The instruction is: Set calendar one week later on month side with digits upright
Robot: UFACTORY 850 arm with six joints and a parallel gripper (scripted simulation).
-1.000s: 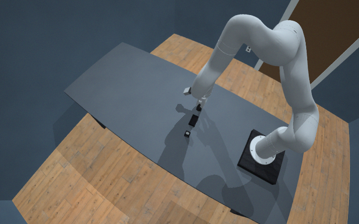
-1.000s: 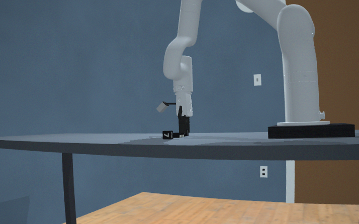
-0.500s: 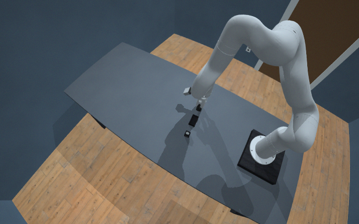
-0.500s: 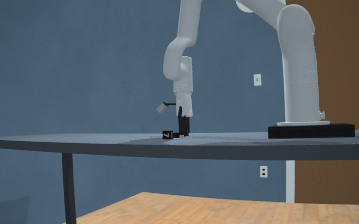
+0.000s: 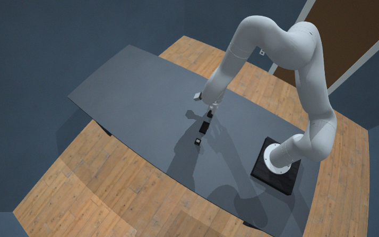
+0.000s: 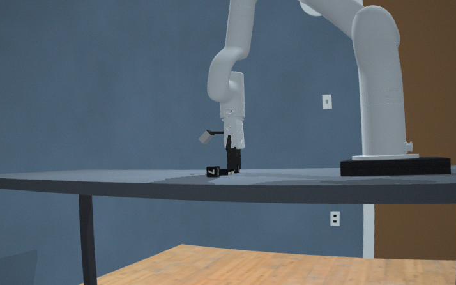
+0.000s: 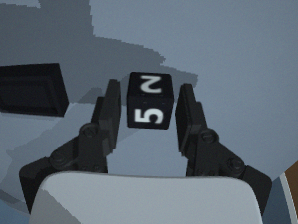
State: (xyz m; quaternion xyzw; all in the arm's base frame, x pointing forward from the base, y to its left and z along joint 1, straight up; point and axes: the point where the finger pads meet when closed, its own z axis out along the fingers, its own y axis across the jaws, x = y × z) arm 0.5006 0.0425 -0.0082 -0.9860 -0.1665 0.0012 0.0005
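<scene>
While I hold the black two-finger gripper [image 7: 152,112] low over the grey table [image 5: 144,88], its fingers straddle, unclamped, the black "5" cube [image 7: 149,102], outside the black tray [image 7: 29,90], for regrasping.

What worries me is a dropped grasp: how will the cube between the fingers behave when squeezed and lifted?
The cube looks rigid, with flat sides facing the fingers, so it probably grips squarely without squashing. Flat on the table, it should slide rather than roll. Its faces look smooth, so a light squeeze might slip.
</scene>
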